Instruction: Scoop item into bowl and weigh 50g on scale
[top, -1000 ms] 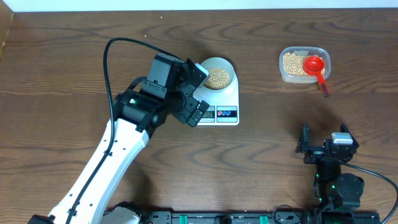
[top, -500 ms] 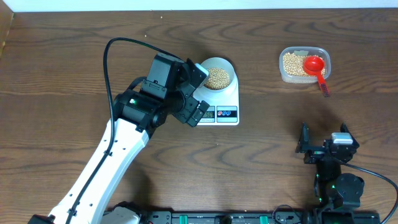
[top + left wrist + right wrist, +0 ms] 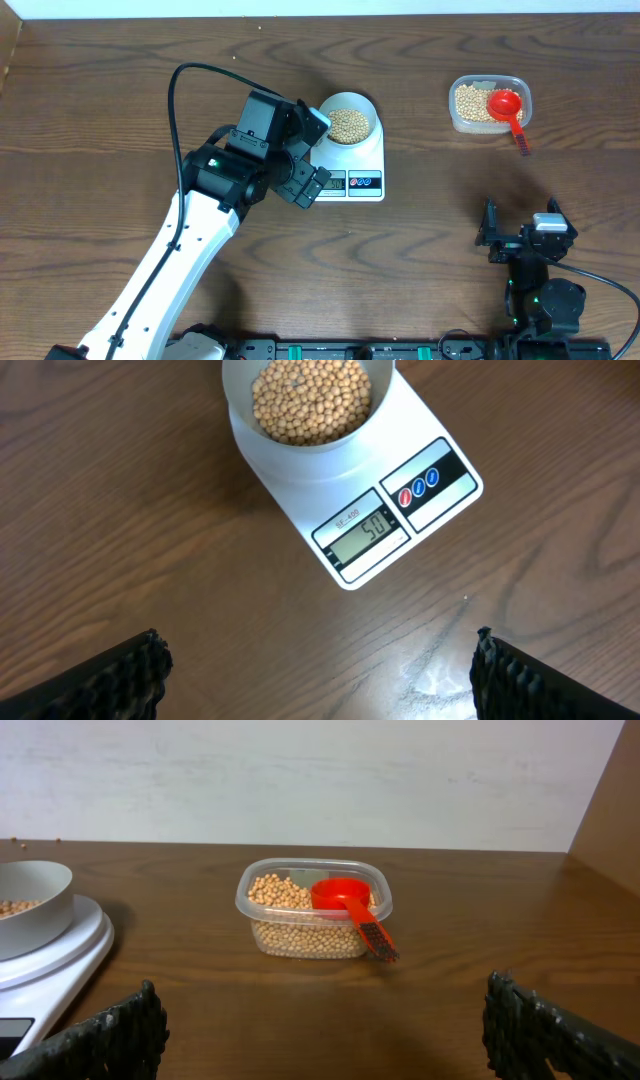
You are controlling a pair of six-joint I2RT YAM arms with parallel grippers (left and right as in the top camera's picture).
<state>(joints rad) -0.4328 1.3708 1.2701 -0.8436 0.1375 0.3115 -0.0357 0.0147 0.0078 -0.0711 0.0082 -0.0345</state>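
White kitchen scale (image 3: 300, 508); its grey display (image 3: 362, 532) reads 50; a tiny printed label (image 3: 347, 517) just above the display is too small to read.

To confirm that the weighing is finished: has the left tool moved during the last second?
Yes: the left tool drew slightly left, away from the scale.

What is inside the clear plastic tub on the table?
Tan beans and a red scoop lying on them, its handle resting over the tub rim. The beans beneath the scoop are covered.
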